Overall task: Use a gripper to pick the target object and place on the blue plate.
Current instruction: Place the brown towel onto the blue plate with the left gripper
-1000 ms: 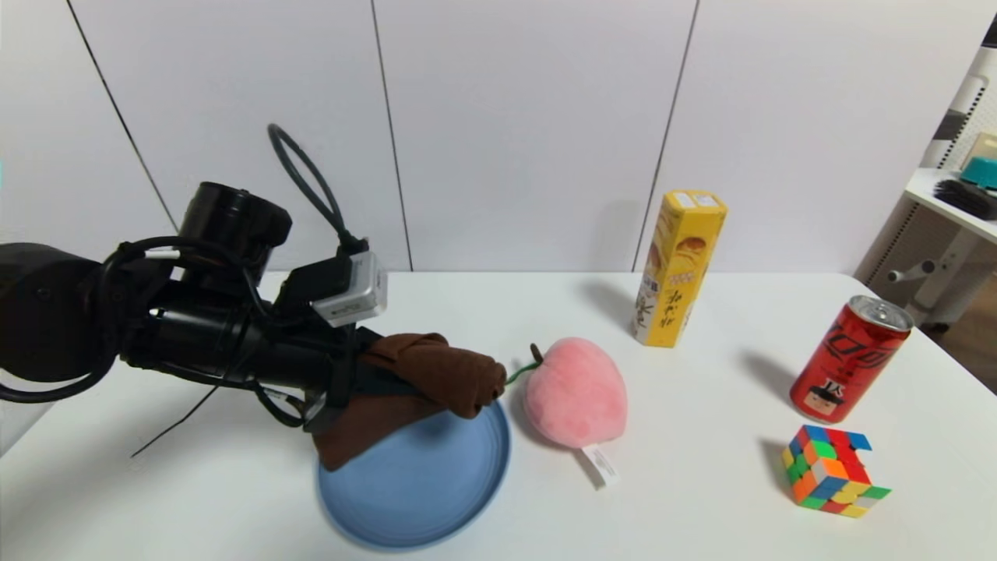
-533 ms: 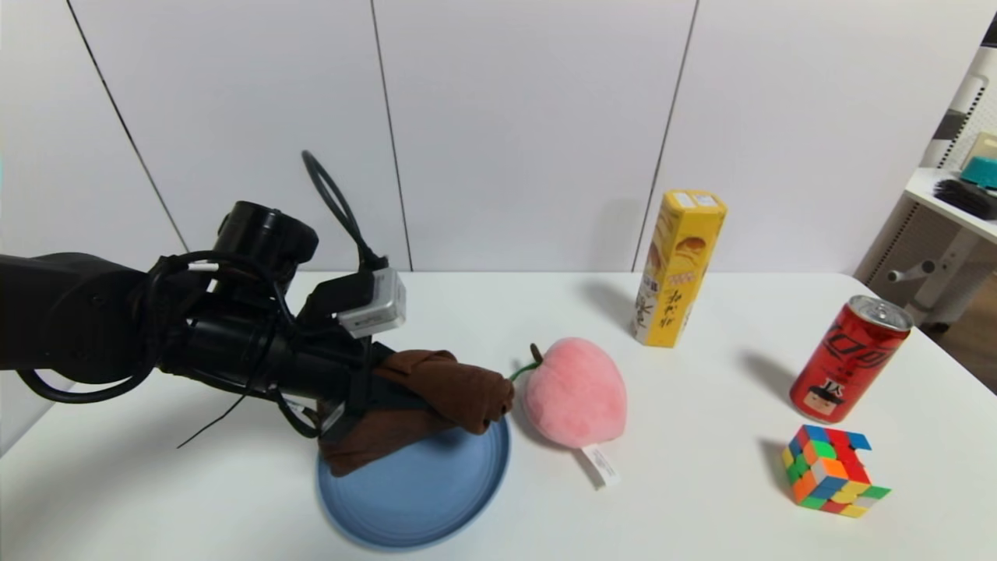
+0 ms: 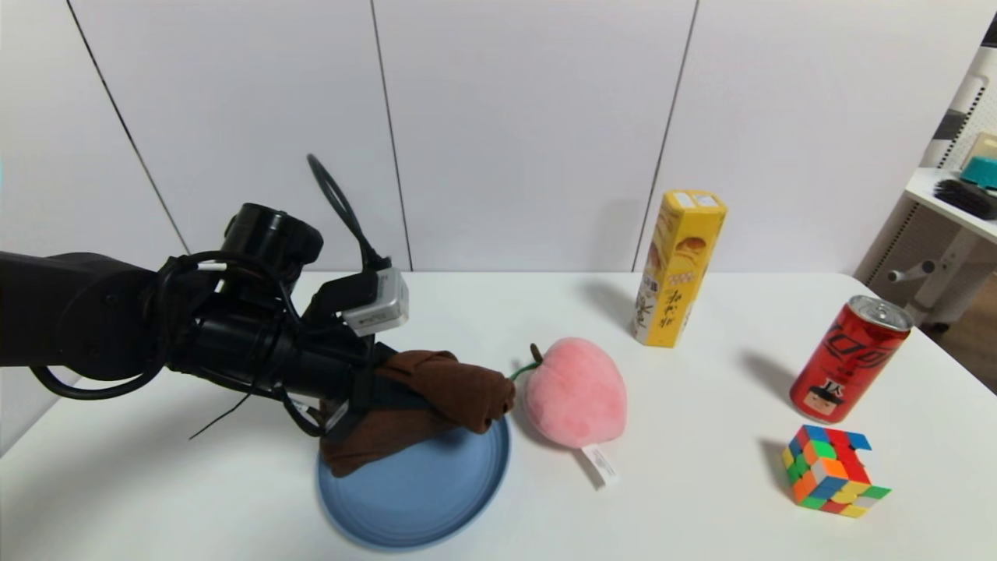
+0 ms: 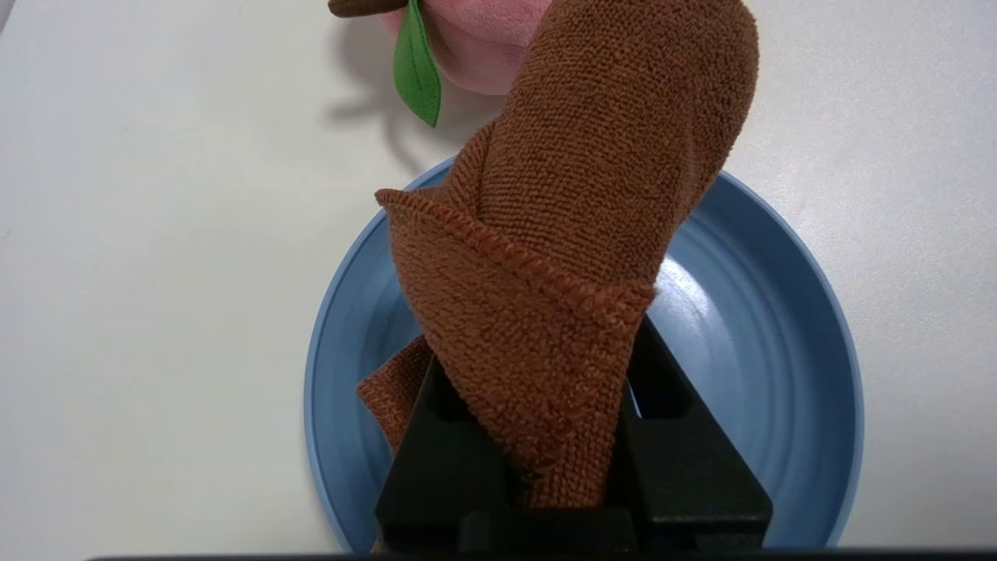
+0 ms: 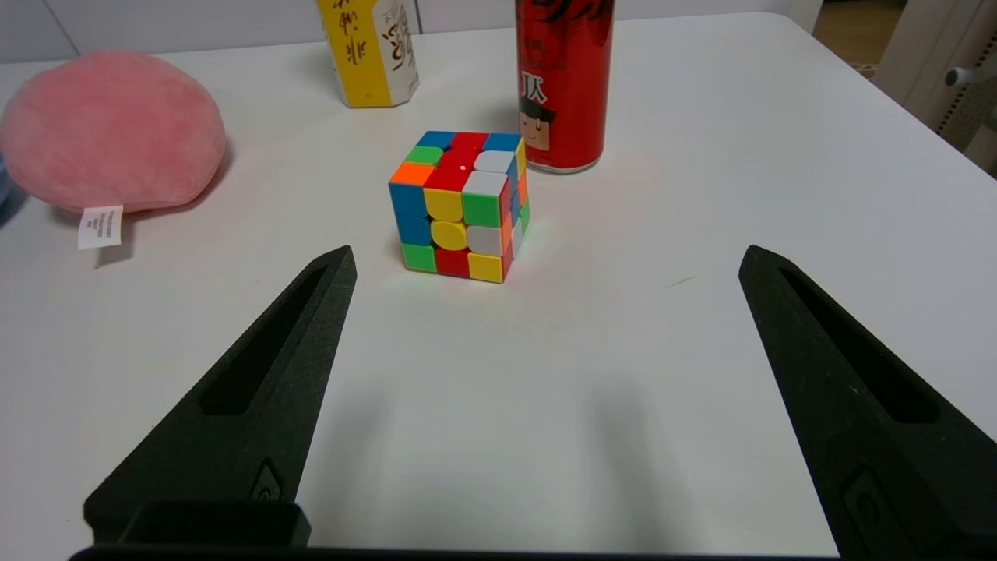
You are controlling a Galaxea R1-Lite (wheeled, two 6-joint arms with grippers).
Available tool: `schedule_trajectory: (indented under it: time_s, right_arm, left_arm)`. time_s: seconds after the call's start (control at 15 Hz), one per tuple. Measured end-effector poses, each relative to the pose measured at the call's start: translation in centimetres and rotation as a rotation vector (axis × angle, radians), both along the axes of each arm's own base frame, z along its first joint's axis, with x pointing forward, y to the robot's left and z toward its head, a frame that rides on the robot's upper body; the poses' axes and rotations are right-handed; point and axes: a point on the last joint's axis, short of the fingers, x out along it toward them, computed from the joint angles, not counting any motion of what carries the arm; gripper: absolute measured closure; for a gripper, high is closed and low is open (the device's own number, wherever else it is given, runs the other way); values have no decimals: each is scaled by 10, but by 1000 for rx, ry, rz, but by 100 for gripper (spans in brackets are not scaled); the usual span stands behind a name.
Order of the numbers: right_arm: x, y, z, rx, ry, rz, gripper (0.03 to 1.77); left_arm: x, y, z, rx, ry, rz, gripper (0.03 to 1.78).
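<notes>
The brown cloth towel (image 3: 436, 393) hangs above the blue plate (image 3: 436, 499), pinched in my left gripper (image 3: 389, 397), which is shut on it. One corner of the cloth droops onto the plate's near left rim. From the left wrist view the towel (image 4: 561, 257) drapes over both black fingers (image 4: 436, 467), with the blue plate (image 4: 779, 351) right below. The towel's far end nearly touches the pink plush peach (image 3: 575, 392). My right gripper (image 5: 545, 257) is open above bare table near the front right, out of the head view.
A yellow snack box (image 3: 678, 266) stands at the back. A red can (image 3: 849, 357) and a colour cube (image 3: 830, 470) sit at the right. The peach lies just right of the plate. A shelf unit (image 3: 950, 234) stands beyond the table's right edge.
My left arm carried the towel a little to the right over the plate, mostly in the first half second. Everything else stayed put.
</notes>
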Motion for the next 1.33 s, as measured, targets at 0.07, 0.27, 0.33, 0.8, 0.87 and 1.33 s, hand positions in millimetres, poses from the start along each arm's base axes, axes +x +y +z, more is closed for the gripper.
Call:
schedule_trajectory:
  time_s: [0.07, 0.27, 0.33, 0.8, 0.87, 1.33]
  right_arm:
    - [0, 0, 0, 0, 0, 0, 10]
    - [0, 0, 0, 0, 0, 0, 10]
    - [0, 0, 0, 0, 0, 0, 10]
    - [0, 0, 0, 0, 0, 0, 10]
    - [0, 0, 0, 0, 0, 0, 10]
    - [0, 0, 0, 0, 0, 0, 10]
  left_arm:
    - [0, 0, 0, -2, 7, 3, 146]
    - [-1, 0, 0, -6, 15, 7, 117]
    - [-1, 0, 0, -6, 13, 6, 104]
    - [-15, 5, 20, -51, 11, 42, 48]
    - [-20, 7, 25, -66, 16, 54, 44]
    - [-41, 15, 44, -111, -9, 79, 24]
